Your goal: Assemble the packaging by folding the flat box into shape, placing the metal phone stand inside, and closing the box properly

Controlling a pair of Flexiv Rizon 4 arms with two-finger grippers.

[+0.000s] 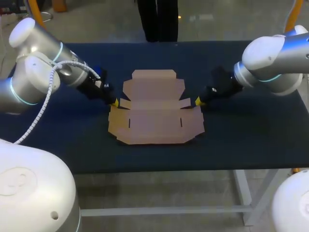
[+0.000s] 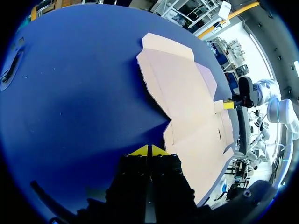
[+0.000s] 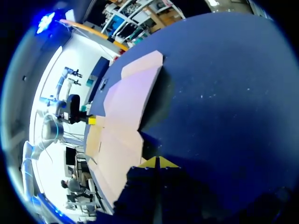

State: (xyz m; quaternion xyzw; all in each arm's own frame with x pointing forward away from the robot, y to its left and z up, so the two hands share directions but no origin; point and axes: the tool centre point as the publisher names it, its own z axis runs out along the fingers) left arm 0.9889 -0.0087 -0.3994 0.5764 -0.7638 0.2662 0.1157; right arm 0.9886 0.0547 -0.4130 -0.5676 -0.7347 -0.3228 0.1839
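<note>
A flat brown cardboard box blank lies unfolded in the middle of the dark blue table. My left gripper is shut with nothing in it, its yellow tips at the blank's left edge by a side flap. My right gripper is shut and empty too, at the blank's right edge. In the left wrist view the closed tips sit just short of the cardboard, with the right gripper across it. In the right wrist view the closed tips sit beside the cardboard, the left gripper opposite. The metal phone stand is in view.
Bare blue cloth surrounds the blank on all sides. The table's front edge runs just below the blank. The metal phone stand lies on the cloth well off to the side of my left gripper.
</note>
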